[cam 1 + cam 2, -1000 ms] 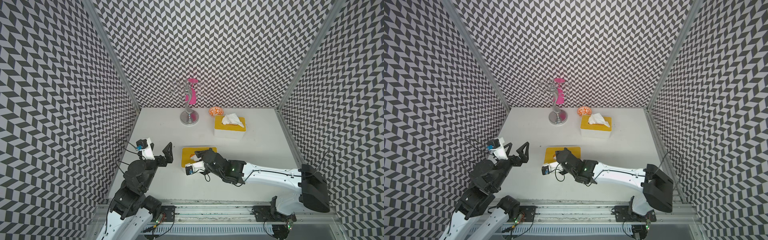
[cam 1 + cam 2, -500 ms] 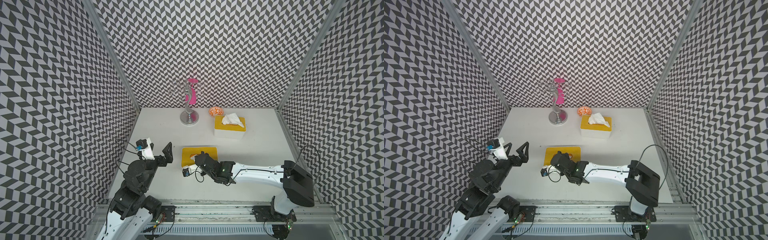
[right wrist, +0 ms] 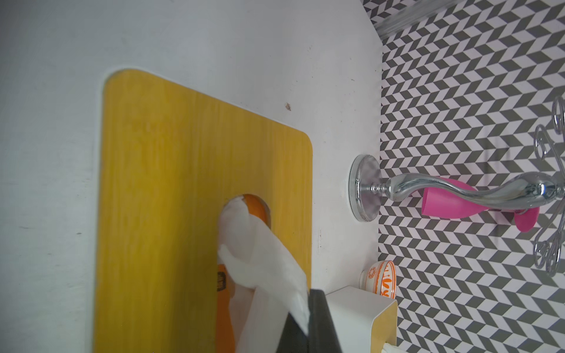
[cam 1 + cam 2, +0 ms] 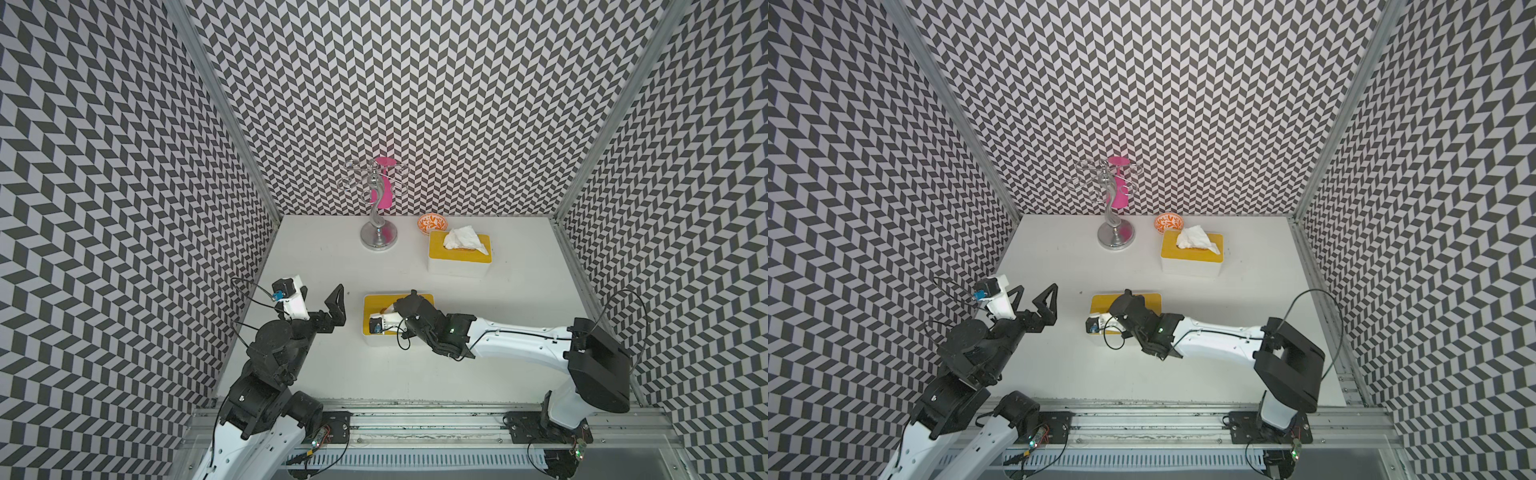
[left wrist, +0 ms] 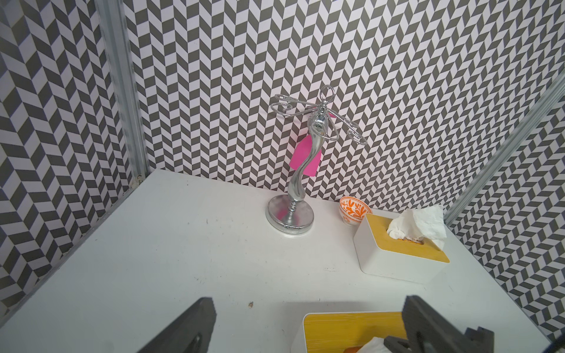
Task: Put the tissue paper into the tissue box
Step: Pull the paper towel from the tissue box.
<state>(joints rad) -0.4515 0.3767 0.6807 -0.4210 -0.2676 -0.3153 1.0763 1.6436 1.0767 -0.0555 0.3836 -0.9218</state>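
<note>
Showing white table (image 4: 316, 257); yellow-lidded tissue box (image 3: 171, 183) near front centre; left gripper (image 4: 1034, 299) spread wide, raised just beside box; right gripper (image 3: 308, 327) over lid, pressed together, pinching tissue paper (image 3: 263, 253), whose other end sits in lid slot

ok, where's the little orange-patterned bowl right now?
In a top view the small orange-and-white patterned bowl sits by the back wall, right of the silver stand's base and just behind the far yellow-lidded white tissue box.
</note>
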